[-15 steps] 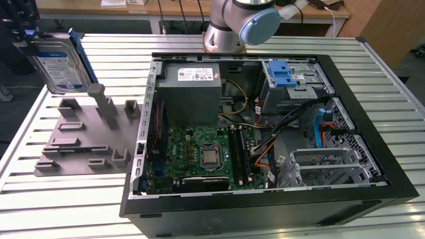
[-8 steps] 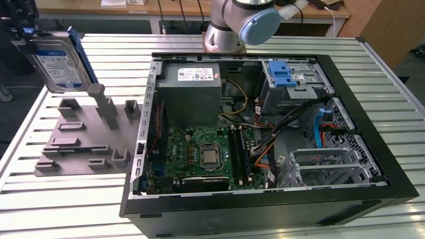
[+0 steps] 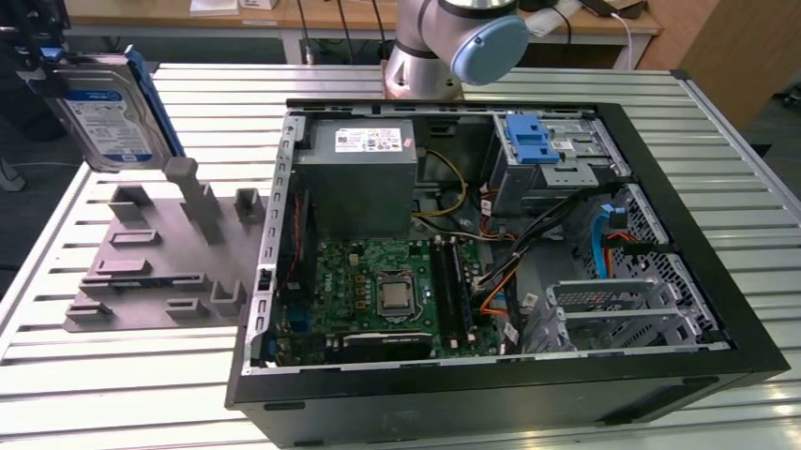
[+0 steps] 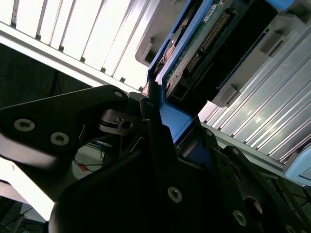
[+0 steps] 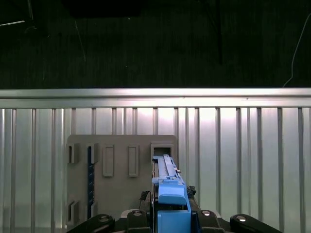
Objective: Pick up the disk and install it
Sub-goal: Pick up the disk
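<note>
The disk [image 3: 107,112], silver with a blue-and-white label and a blue frame, hangs upright at the exterior view's far left, over the back of the grey holder fixture [image 3: 163,253]. My gripper [image 3: 48,67] is shut on its upper edge. The first wrist view looks along the disk [image 5: 167,187] edge-on, with its blue frame clamped in the gripper [image 5: 170,216] and the fixture [image 5: 116,170] below. In the second wrist view the black fingers [image 4: 155,126] press on the blue frame, and the disk [image 4: 204,43] shows its connector side.
An open computer case [image 3: 701,272] lies on the slatted metal table [image 3: 113,375] at the exterior view's right. Inside are a grey box with a sticker [image 3: 356,173], a cage with a blue latch [image 3: 538,141], a motherboard [image 3: 382,291] and cables. The arm's base [image 3: 438,47] stands behind the case.
</note>
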Robot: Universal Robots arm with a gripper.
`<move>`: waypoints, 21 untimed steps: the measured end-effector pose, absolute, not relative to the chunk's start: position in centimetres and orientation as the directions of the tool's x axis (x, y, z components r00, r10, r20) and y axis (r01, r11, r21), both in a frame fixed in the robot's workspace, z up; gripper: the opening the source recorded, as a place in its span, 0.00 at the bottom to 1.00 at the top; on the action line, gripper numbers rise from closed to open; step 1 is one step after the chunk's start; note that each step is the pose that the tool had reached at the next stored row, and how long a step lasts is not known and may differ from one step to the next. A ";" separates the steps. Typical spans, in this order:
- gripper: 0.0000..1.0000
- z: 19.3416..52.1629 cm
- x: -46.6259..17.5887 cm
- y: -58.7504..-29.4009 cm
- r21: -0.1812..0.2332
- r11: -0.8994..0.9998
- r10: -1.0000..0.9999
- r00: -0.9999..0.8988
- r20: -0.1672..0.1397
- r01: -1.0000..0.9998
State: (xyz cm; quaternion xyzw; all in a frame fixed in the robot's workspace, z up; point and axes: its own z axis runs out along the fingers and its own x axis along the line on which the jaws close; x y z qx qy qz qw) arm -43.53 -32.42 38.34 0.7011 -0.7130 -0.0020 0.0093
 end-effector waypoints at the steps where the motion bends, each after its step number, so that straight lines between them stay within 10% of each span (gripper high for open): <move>1: 0.37 38.4 -43.5 -32.4 0.016 0.017 -1.000 -0.017 0.011 -1.000; 21: 0.37 39.7 -43.5 -32.4 0.016 0.017 -1.000 -0.017 0.011 -1.000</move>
